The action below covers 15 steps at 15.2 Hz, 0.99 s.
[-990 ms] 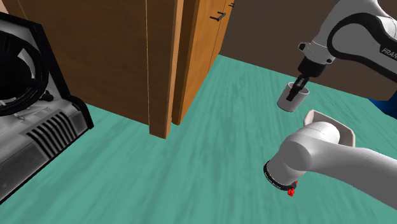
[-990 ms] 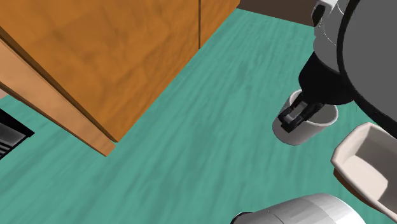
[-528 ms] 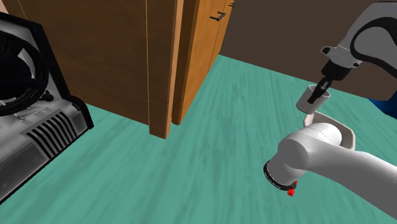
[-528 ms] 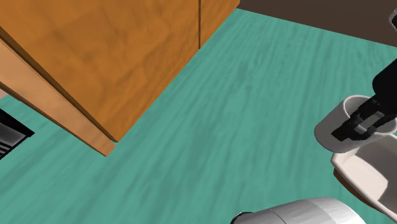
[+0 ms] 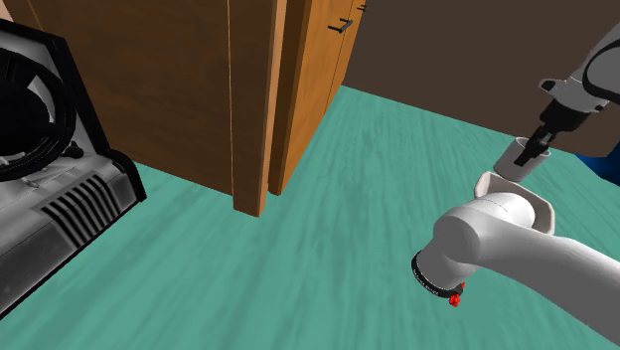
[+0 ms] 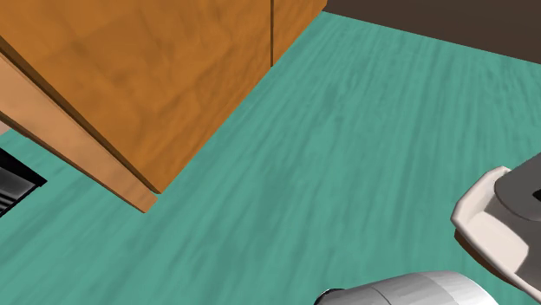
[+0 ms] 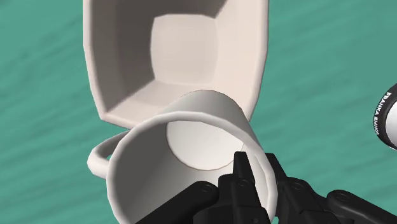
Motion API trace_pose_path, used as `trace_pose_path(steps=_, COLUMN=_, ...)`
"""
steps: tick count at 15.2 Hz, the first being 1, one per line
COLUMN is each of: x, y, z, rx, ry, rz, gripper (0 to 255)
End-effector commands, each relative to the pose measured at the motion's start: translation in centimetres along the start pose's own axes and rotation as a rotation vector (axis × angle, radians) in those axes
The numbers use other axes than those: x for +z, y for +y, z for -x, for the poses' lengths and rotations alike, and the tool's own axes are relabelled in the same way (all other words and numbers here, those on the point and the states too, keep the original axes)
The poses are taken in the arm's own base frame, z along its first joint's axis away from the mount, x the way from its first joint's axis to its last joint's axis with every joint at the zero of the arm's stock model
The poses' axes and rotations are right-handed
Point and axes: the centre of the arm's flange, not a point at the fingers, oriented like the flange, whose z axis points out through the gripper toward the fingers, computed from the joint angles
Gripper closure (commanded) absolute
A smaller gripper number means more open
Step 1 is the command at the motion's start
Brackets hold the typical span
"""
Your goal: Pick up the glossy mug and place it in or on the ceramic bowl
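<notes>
Over one edge of the bowl, clear of the teal surface, is where I have the mug. My wrist view looks straight into its white mouth, and beyond it lies the bowl's pale, squarish hollow, with the mug covering the rim nearest the gripper rather than the middle. The fingers are clenched on the mug's wall, one inside the mouth and one outside, on the side away from the handle. I judge that hold makes sense because the thin wall is something a narrow gripper can pinch, and the handle is left free. In the shoulder view the mug hangs under the gripper just above the bowl's far rim. It is apart from the rim as far as I can tell and seemingly a little tilted, which I would expect from a one-sided pinch. The arm's white elbow link stands in front and hides much of the bowl. The wooden cabinet and the black and grey appliance are well apart, so nothing crowds the drop. To my eye the carry is nearly done. I would want the mug over the hollow and lower before letting go, since a release here could land it on the rim and tip it out.
</notes>
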Motion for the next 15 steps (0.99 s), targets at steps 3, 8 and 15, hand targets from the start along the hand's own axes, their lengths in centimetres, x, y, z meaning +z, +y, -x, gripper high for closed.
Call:
trace_pose_path(steps=3, x=-0.1, y=3.6, z=4.1, rx=0.000, ry=-0.002, rz=0.001, gripper=255)
trace_pose_path(steps=8, x=0.4, y=7.2, z=8.2, rx=0.000, ry=-0.002, rz=0.001, gripper=255)
trace_pose_path(steps=15, x=4.1, y=7.0, z=8.1, rx=0.000, ry=-0.002, rz=0.001, gripper=255)
